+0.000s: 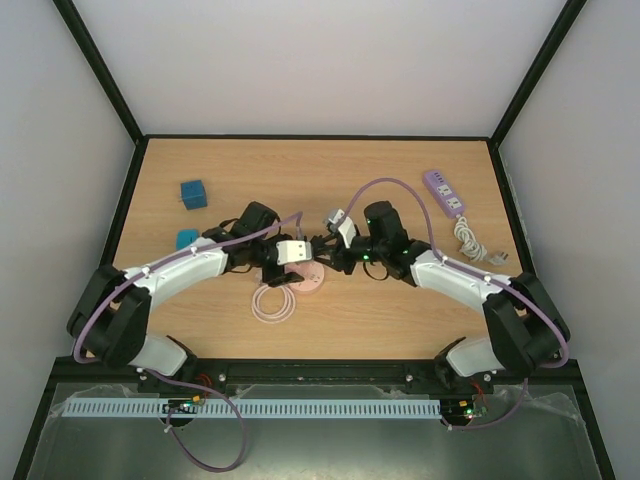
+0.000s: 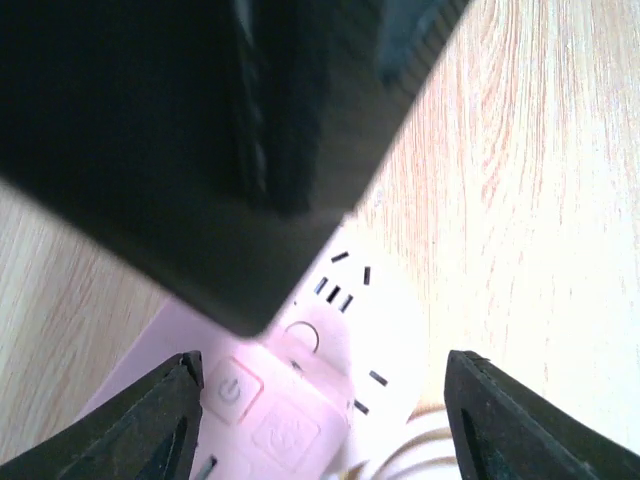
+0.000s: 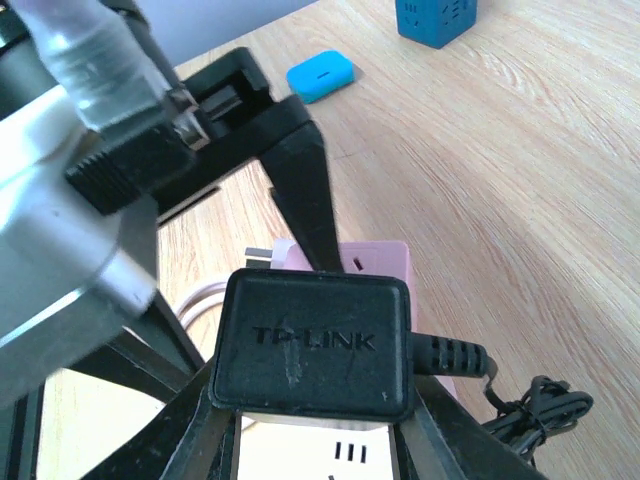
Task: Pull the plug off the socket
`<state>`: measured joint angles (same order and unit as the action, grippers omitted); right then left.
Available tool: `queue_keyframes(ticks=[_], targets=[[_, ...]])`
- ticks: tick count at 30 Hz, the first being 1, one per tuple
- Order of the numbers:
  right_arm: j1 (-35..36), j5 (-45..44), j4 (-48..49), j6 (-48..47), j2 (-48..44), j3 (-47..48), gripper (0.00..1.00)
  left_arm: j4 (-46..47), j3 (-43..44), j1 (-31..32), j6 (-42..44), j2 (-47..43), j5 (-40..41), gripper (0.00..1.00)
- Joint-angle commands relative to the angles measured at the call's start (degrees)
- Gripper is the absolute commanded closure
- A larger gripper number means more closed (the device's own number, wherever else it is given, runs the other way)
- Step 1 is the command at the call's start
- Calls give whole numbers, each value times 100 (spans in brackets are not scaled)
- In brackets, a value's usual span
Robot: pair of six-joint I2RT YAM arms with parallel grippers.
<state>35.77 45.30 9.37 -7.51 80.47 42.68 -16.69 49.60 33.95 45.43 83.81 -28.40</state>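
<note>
Right wrist view: the black plug, a boxy adapter with its cable leaving on one side, sits clamped between the two fingers of the right gripper, whose jaws are closed on its flanks. It hangs directly above the pink-and-white socket, which lies on the table between the two arms. In the left wrist view the socket's face shows open slots under the dark bulk of the plug, so the pins look clear of it, though the pins themselves cannot be seen. The left gripper straddles the socket with its jaws open, a finger on each side and a gap to the socket body.

The pull looks essentially done. The next move calls for the right arm to carry the plug up and away without snagging its cable, then set it down on bare wood.

A pale coiled cord lies just beside the socket. Farther off are a flat blue piece, a blue cube and a purple power strip.
</note>
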Motion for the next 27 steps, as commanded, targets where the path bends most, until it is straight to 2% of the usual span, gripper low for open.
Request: queue_keyframes(ticks=[1, 8, 12, 18, 27], targets=[[-199, 356, 229, 456, -137, 216, 94, -612, 227, -71, -598, -346, 106, 30], [-466, 580, 461, 1080, -350, 428, 94, -810, 435, -315, -611, -904, 295, 22], [-512, 407, 852, 1881, -293, 529, 94, -540, 662, -320, -1300, -1015, 415, 21], [-510, 272, 1638, 3195, -130, 609, 93, -15, 1121, -296, -2196, -995, 862, 23], [-518, 292, 2252, 4215, -26, 751, 89, 214, 1434, -181, -2270, -846, 1175, 30]])
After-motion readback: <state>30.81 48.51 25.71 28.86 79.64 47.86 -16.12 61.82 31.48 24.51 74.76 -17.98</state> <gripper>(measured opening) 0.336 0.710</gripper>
